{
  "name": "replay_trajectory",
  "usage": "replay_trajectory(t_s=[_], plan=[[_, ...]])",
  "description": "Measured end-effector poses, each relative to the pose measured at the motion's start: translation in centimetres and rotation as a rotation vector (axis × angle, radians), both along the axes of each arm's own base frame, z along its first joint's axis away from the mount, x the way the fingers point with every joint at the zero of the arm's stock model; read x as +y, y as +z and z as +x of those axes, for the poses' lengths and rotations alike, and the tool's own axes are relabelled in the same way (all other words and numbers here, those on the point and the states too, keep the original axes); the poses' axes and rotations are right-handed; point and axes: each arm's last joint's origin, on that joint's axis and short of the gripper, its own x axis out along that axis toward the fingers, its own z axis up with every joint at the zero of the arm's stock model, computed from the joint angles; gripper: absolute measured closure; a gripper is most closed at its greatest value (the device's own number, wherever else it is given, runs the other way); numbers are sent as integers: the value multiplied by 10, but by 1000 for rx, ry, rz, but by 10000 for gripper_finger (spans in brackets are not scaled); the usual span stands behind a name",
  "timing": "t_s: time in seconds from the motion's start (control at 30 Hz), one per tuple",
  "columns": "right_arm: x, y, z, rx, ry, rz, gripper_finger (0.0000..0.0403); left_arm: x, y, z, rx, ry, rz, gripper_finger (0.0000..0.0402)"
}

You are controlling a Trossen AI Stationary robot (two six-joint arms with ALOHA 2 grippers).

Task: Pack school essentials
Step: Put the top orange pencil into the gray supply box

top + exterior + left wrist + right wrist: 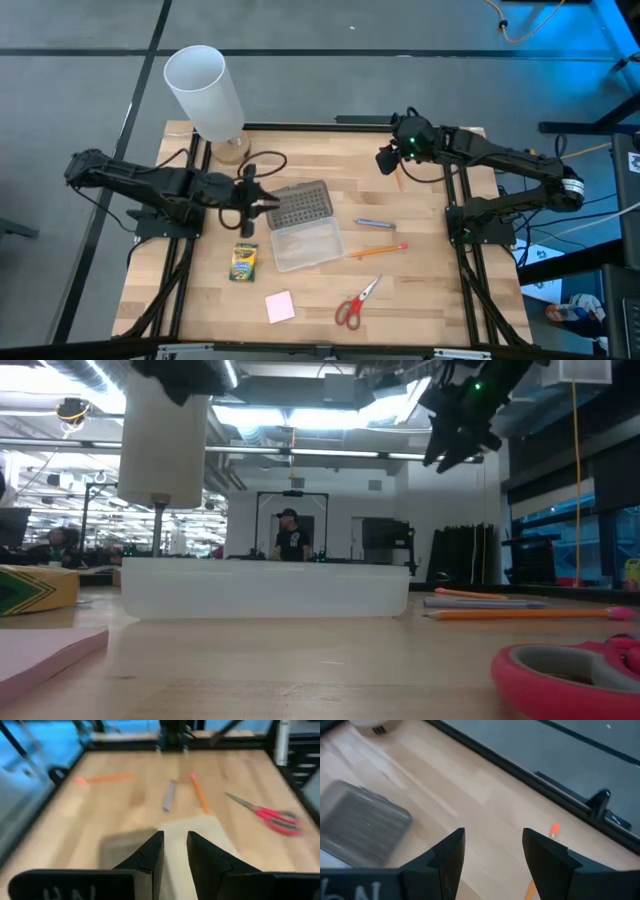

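Several school items lie flat on the wooden table. They are a green-and-yellow crayon box [243,261], a pale pink sticky-note pad [280,306], red-handled scissors [357,303], an orange pencil [377,251] and a blue pen [375,224]. A second orange pencil [554,830] lies under my right gripper. My left gripper [262,200] [175,852] hovers just left of the grey dotted lid [300,205], narrowly open and touching nothing. My right gripper [386,160] [492,852] hangs open, high above the table's far right part [455,440].
The clear plastic case [308,243] lies open in the middle of the table, with its lid beside it toward the far edge. A tall white cylinder [205,90] stands at the far left corner. People stand in the room beyond [290,535]. Bare wood lies along the near edge.
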Motion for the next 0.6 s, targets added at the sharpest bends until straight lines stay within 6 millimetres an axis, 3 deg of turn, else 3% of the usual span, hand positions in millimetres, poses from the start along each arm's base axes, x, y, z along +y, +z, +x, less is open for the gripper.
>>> replay_trajectory(t_s=[0.13, 0.27, 0.6], plan=[[-4, -5, -4, 30, -28, 15, 202, -15, -10, -21, -19, -79, -25, 327], [-10, -10, -7, 55, -75, 47, 202, -25, -39, -33, -106, -93, -16, 328], [-26, -35, -4, 183, -152, 164, 202, -21, -105, -47, -211, -46, 11, 328]])
